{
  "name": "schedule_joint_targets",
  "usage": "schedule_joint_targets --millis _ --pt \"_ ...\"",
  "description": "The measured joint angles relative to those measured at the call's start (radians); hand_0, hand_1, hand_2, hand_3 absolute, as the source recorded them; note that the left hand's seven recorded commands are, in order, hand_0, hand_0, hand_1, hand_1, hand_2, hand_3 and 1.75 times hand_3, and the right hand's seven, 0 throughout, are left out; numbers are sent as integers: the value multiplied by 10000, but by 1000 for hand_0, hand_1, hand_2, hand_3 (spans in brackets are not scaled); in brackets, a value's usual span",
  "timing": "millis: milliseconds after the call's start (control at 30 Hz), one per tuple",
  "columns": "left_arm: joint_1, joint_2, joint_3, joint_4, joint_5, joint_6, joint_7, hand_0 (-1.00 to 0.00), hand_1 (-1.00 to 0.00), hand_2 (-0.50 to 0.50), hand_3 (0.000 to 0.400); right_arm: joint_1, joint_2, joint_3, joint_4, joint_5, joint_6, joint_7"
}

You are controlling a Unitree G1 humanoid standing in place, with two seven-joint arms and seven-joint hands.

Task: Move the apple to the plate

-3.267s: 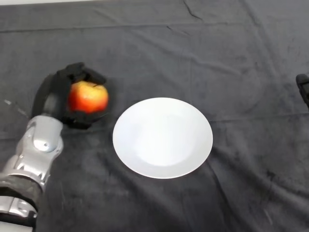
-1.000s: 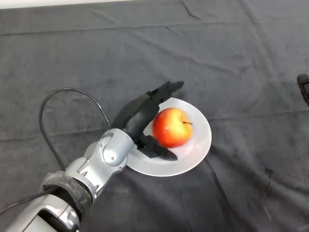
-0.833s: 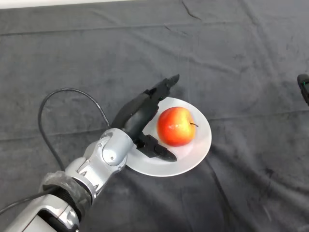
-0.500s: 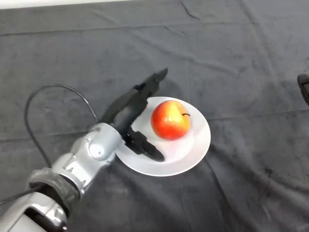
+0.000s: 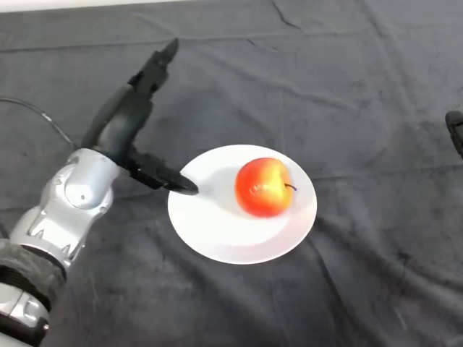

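Apple [image 5: 265,187] released, resting on plate [image 5: 210,231] right of centre. Left hand [image 5: 129,123] withdrawn left of plate, fingers spread, holding nothing. Task looks complete.

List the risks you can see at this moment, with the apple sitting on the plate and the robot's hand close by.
1. The open left hand has its thumb tip at the plate's left rim; a careless move could nudge the plate.
2. The apple sits loose and right of centre, so a jolt might roll it onto the cloth.

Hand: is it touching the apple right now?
No, the hand is open and off to the left of the plate, clear of the apple.
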Motion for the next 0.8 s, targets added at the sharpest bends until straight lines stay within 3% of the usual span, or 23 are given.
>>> schedule_joint_targets --millis 200,333,800 --pt "222 941 1079 -59 -358 -31 1 0 0 0 0 0 -24 -1 -5 1 -2 -4" --pt "245 1445 1734 -32 -455 -240 361 0 0 0 0 0 -21 -1 -5 1 -1 -5" --pt "614 1739 3631 1160 -878 -750 1898 0 0 0 0 0 -18 0 -8 4 0 -5"
